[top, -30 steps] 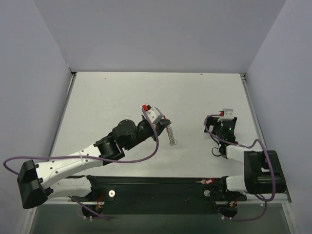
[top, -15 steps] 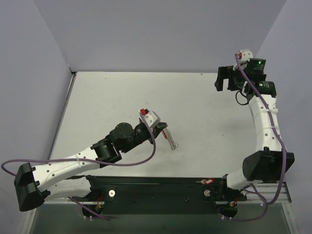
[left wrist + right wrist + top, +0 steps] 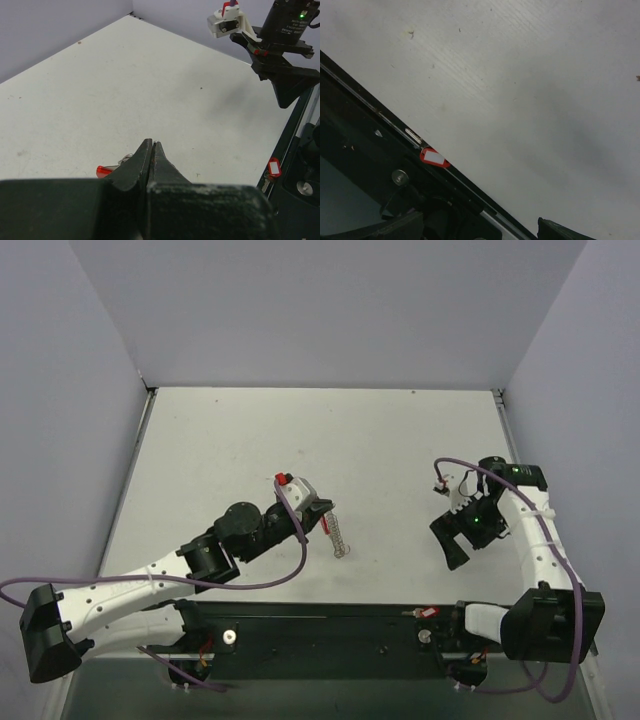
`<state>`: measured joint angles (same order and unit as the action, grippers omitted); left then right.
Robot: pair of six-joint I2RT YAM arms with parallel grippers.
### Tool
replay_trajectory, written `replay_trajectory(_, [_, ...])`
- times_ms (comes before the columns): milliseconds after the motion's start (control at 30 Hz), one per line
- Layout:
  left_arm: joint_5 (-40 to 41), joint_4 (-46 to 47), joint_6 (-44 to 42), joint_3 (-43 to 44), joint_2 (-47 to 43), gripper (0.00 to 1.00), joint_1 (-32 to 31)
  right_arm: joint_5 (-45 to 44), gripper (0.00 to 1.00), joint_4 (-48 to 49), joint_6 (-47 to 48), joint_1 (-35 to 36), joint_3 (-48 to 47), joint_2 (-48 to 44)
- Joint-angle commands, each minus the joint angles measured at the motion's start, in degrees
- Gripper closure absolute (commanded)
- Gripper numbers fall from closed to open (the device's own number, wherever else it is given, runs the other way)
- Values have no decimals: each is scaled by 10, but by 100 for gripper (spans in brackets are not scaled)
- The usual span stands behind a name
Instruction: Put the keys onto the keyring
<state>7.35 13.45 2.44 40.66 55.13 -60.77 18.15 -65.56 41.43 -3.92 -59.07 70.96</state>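
Note:
My left gripper is shut, and the row of silver keys hangs from its tips well above the white table. The thin red keyring lies right beside the keys. In the left wrist view the jaws are pressed together. A red end of the keyring and a silver wire loop of the keys stick out on their left. My right gripper is open and empty, low over the table's near right edge. Its fingers show only at the bottom corners of the right wrist view.
A red tag with a white label hangs on the black base rail at the table's near edge; it also shows in the top view. Grey walls close the table on three sides. The right gripper shows in the left wrist view.
The right arm swung up to the far right corner, then came back toward the front edge. The left gripper drew back toward the near left, carrying the keys.

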Motion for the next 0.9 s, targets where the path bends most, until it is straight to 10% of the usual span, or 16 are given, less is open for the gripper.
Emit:
replay_trajectory(0, [11,39,13,4,-7,100,1,28,2,-48,24,4,4,-27])
replay_trajectory(367, [4,23,28,21,9,100,-5,121,0,152,-128,7,32,-123])
replay_trajectory(667, [9,15,24,34,19,100,-11,255,0,605,-292,-44,197,-93])
replay_trajectory(867, [81,-54,12,65,59,100,-5,406,0,1175,-433,-141,416,-16])
